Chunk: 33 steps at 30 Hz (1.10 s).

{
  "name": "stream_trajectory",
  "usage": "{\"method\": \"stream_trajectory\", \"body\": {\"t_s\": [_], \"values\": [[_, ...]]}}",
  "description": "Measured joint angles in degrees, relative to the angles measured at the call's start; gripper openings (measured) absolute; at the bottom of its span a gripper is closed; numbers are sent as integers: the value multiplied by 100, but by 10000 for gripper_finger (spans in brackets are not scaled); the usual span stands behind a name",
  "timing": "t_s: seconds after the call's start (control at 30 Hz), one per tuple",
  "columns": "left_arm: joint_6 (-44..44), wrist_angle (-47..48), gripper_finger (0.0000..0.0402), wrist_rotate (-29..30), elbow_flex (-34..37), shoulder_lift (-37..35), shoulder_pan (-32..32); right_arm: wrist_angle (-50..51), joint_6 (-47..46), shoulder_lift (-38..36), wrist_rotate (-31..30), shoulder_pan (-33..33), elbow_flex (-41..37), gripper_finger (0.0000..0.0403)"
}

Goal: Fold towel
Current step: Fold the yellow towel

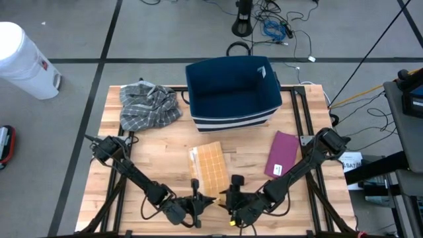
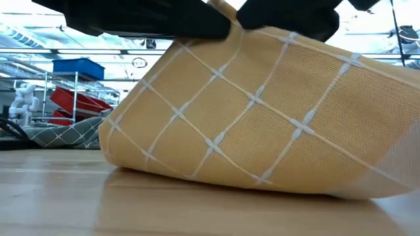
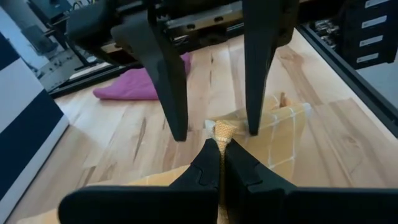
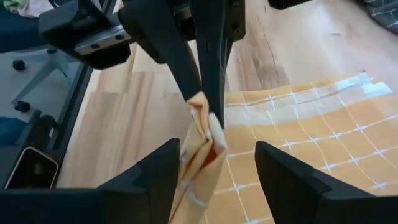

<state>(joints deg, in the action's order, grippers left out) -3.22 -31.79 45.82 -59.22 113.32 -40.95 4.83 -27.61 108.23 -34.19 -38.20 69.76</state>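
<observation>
Lower centre of the high view: yellow towel [image 1: 213, 168] is lying with its long axis running up-frame, near edge between both grippers. Left wrist view: left gripper [image 3: 222, 163] is clamping the towel's corner. Right wrist view: right gripper [image 4: 217, 165] is standing open around the same bunched corner, not gripping.

Left claw [image 3: 219, 163] clamped, right claw [image 4: 214, 163] apparently spread.

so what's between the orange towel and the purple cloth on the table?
Nothing: in the high view, bare wood of the table separates the orange towel from the purple cloth. The left wrist view shows the same bare stretch.
</observation>
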Motion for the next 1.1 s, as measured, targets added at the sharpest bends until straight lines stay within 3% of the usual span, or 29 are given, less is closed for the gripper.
{"method": "stream_trajectory", "body": {"t_s": [0.37,0.77,1.1], "values": [[-80,2,0,-4,-1,0,76,123,-294,211,271,-32,0,184],[-94,4,0,0,0,0,44,705,-794,211,528,-353,0,99],[-92,0,0,28,0,0,44,804,-988,260,617,-552,0,95]]}}
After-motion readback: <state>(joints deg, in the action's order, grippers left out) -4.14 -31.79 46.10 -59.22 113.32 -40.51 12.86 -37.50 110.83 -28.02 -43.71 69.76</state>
